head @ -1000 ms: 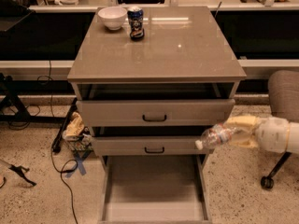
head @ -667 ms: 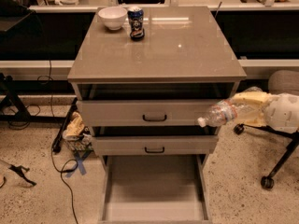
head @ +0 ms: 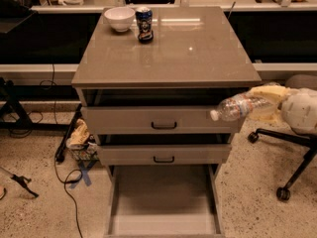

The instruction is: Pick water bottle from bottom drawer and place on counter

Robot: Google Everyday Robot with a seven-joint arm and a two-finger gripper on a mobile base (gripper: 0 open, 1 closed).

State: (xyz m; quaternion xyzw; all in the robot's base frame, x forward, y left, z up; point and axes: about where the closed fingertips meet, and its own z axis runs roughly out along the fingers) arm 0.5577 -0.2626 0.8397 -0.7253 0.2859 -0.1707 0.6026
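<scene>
**Camera view, from above and in front of the cabinet.** You see the bottle [head: 238, 107] at mid-right of the frame, off the ground and lying nearly level. Its white cap points left and slightly down, and its base end points right into the hand [head: 263, 104]. The hand's pale yellow fingers [head: 267, 91] sit above and below the base end, pinching the bottle between them. The cap end overlaps the right end of the upper drawer front [head: 148, 119] in the picture. The bottle is just below the overhanging edge of the surface [head: 168, 53] and does not rest on it.

The hand enters from the right edge of the frame, roughly level, with the rounded white arm [head: 300, 110] behind it. Hand and arm lie to the right of the cabinet, in front of a chair base [head: 287, 148] on castors.

The drawer [head: 163, 200] is pulled open at bottom centre, well below the bottle, and shows a plain flat floor. Above it are two grey drawers with black handles, the lower one [head: 163, 155] slightly forward.

At the upper left of the surface stand a white bowl [head: 119, 18] and a dark blue can [head: 144, 24], just beside each other. A black cable [head: 69, 182] trails on the floor at lower left.
</scene>
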